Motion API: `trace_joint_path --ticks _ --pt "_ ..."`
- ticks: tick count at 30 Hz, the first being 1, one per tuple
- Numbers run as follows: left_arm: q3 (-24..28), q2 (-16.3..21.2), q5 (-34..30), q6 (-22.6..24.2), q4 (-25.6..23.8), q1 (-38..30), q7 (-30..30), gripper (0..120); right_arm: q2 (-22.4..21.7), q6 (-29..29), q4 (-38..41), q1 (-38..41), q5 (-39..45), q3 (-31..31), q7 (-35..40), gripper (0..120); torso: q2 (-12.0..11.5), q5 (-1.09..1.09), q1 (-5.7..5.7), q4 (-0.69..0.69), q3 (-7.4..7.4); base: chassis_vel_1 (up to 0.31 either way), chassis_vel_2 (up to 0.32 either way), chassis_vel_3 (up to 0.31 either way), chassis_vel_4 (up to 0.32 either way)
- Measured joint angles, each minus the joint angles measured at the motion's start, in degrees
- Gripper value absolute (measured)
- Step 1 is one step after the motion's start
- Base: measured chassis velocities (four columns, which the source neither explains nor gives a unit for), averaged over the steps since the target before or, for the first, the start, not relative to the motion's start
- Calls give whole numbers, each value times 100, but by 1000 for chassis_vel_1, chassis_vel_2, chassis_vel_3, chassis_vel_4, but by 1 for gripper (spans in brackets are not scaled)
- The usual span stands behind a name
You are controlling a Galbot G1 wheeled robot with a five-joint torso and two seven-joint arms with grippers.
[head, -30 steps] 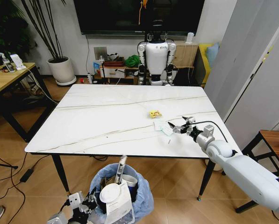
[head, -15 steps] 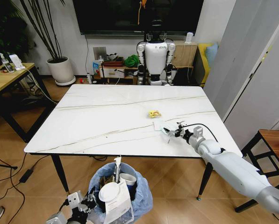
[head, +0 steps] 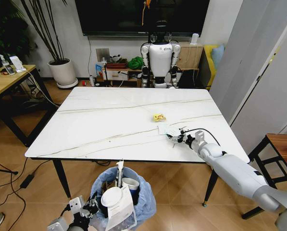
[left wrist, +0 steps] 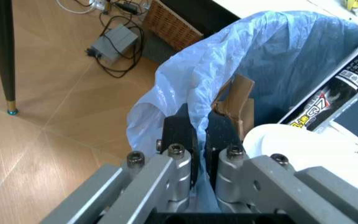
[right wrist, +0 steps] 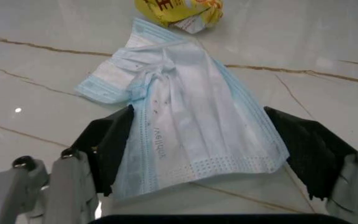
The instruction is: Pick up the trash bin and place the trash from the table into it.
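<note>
Since the earlier frames, the right pincer [head: 176,137] has been lowered toward the table [head: 109,120] and is now set low over the white and light-blue face mask [right wrist: 185,116]. Its fingers [right wrist: 107,140] are spread wide, one on either side of the mask, and nothing is gripped. A yellow wrapper [right wrist: 179,11] is seen just beyond the mask, not quite touching its far edge. The left pincer [left wrist: 199,135] is held below the table's near edge, clamped shut on the rim and blue liner of the trash bin [head: 126,192]. A paper cup [head: 130,184], brown carton [left wrist: 235,100] and white disc [head: 111,198] are noted inside the bin, beside that pincer.
</note>
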Motion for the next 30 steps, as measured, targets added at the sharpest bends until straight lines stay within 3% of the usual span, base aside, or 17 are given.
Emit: trace_joint_path --ticks 10,12,13,20,26,30 --pt "12 11 -5 5 56 -29 -8 0 -55 91 28 -60 -55 37 -80 36 0 0 0 0 0 0 0 0 0" --pt "12 13 -5 5 56 -28 -9 0 -58 92 33 -62 -56 38 -81 36 0 1 0 0 0 0 0 0 0" --pt "11 24 -5 5 57 -24 -9 0 -87 101 75 -73 -73 42 -90 27 0 0 0 0 0 0 0 0 0" --pt "20 53 -5 5 53 -40 -13 0 -193 186 255 -126 -109 68 -113 1 0 1 0 1 0 0 0 0 0" --pt "67 64 20 9 40 -56 -27 0 -461 345 686 -296 -134 266 -296 0 0 0 0 1 0 0 0 0 0" --pt "142 82 41 8 -62 -68 -32 0 -977 451 1659 -744 -27 731 -412 0 0 1 0 -1 0 0 0 0 0"
